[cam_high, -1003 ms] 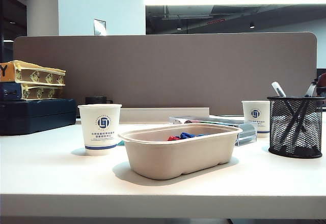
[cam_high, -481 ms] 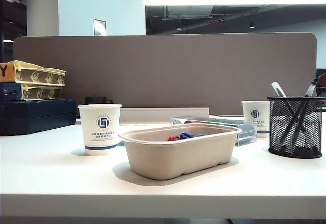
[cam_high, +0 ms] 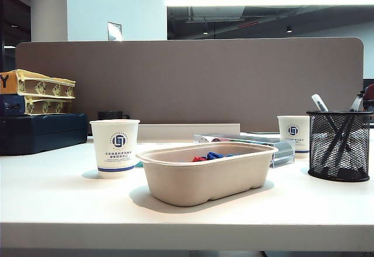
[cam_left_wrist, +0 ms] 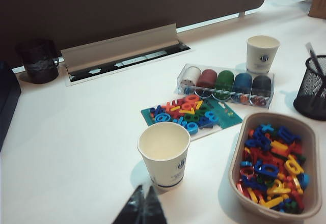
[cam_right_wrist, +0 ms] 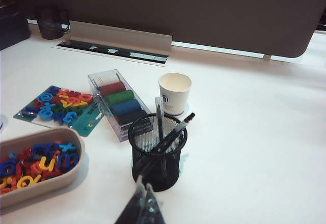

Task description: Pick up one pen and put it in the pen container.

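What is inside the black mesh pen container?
The pen container holds a few upright pens, tips leaning over the rim. Their lower ends are blurred behind the mesh. Both grippers, left and right, are shut, above the table.

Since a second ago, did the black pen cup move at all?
No. The black mesh pen container sits at the same spot right of the paper cup, pens inside.

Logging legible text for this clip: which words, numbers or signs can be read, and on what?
"Y": yellow box at the exterior view's far left.
Blue emblem with small print beneath: paper cups, too small to read.
Loose plastic letters and numbers in the pulp tray: single characters, no words.
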Controlling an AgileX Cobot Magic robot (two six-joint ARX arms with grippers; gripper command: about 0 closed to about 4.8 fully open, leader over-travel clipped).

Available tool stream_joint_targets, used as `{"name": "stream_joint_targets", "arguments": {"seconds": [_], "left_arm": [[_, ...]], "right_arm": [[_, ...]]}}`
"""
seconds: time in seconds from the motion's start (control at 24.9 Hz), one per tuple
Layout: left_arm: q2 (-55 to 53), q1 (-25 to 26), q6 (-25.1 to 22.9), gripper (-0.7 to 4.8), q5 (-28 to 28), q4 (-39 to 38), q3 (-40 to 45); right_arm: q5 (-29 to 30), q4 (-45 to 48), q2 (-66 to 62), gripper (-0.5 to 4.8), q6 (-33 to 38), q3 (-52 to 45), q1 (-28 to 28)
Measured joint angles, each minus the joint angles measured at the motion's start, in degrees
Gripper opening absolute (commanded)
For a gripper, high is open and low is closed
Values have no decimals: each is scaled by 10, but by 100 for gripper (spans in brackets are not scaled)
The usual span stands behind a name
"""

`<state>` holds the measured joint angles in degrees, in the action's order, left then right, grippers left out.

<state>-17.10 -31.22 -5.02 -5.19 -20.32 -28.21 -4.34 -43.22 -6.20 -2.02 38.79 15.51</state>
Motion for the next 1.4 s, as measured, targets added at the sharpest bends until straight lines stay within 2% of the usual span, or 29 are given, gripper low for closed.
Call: {"name": "stream_joint_targets", "arguments": {"seconds": [0.12,0.32,0.52,0.88,1.08,1.24,1.32,1.4], "left_arm": [[19,0,20,-6,-16,0,18],[52,0,21,-6,-25,-1,46],[94,0,36,-6,-35,40,95],[110,0,36,-6,-88,65,106],[110,0,65,-6,-139,103,138],[109,0,73,-5,-155,155,173],[109,0,73,28,-157,181,184],[109,0,73,28,-159,180,188]], "right_arm": [[0,-1,14,-1,0,-17,0],[0,1,24,-1,0,-49,0],[0,88,26,-1,0,-97,0],[0,123,26,-2,-26,-139,0],[-4,156,26,-1,-30,-139,0],[-5,168,26,-1,-53,-146,0],[-5,166,26,-1,-68,-156,0],[-5,172,26,-1,-69,-156,0]]}}
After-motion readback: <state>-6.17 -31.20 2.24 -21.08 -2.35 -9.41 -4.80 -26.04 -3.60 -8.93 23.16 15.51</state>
